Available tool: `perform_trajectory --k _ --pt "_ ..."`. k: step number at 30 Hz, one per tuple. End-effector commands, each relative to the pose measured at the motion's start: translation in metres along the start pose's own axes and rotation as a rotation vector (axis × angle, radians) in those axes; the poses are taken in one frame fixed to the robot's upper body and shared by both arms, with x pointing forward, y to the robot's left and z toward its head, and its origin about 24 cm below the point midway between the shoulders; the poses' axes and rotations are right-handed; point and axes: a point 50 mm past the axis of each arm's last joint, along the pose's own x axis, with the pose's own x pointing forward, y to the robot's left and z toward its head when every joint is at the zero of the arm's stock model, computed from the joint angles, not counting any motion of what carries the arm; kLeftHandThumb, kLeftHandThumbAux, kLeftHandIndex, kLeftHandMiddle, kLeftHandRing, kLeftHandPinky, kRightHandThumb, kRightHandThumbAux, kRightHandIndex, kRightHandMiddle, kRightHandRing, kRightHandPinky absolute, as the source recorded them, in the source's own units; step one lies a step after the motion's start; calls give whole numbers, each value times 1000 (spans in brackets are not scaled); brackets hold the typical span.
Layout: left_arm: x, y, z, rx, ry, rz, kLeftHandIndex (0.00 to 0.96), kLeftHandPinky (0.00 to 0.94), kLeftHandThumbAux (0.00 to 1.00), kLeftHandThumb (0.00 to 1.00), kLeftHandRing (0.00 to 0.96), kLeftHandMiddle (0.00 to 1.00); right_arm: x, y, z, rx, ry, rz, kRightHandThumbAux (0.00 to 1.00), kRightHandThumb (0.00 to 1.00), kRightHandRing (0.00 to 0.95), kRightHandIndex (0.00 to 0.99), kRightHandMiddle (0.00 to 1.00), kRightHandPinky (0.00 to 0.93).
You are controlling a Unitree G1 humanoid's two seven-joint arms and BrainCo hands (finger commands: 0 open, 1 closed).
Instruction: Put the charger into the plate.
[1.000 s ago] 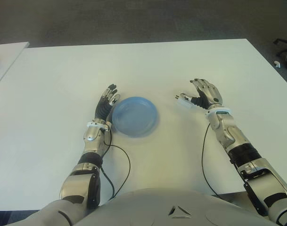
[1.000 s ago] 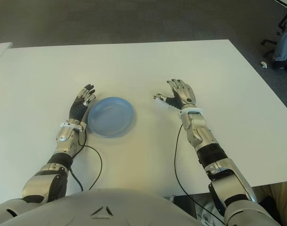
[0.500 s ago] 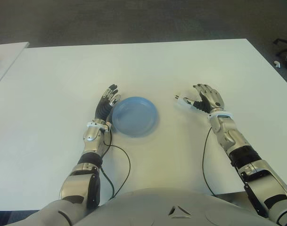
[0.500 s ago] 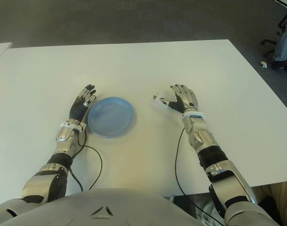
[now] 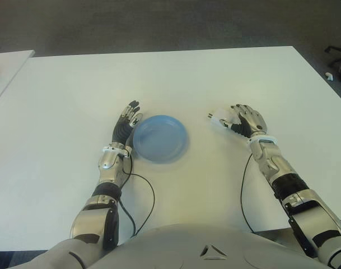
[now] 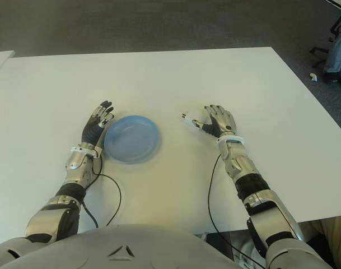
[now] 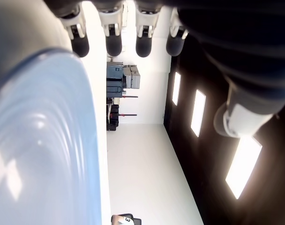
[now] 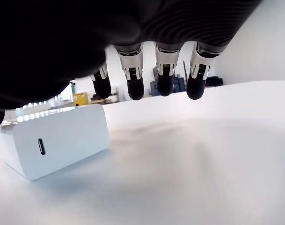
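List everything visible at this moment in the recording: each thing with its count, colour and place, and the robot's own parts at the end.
charger: 1, white, on the table right of the plate, beside the right hand, not gripped
plate: 1, blue, on the table between the two hands, nothing in it
table: 1, white, fills most of the eye views
second table: 1, white, corner showing at the far left
cables: 2, black, trailing from each forearm over the table
left hand: 1, silver and black, at the plate's left rim, fingers open
right hand: 1, silver and black, right of the charger, fingers open above the table
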Motion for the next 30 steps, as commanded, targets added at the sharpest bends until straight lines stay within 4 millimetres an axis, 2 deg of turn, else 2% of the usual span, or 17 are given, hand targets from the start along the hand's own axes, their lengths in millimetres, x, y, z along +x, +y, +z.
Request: perform_trajectory --k 1,16,30 --pt "-20 1 -22 -32 106 9 0 0 512 51 0 10 1 4 3 11 -10 10 133 348 0 0 0 0" --pt "-21 -1 -22 -44 98 7 0 0 525 51 0 10 2 18 4 3 -16 56 132 356 0 0 0 0" --pt "-22 -2 -22 -62 97 2 0 0 528 53 0 4 6 23 7 -16 -18 75 137 351 0 0 0 0"
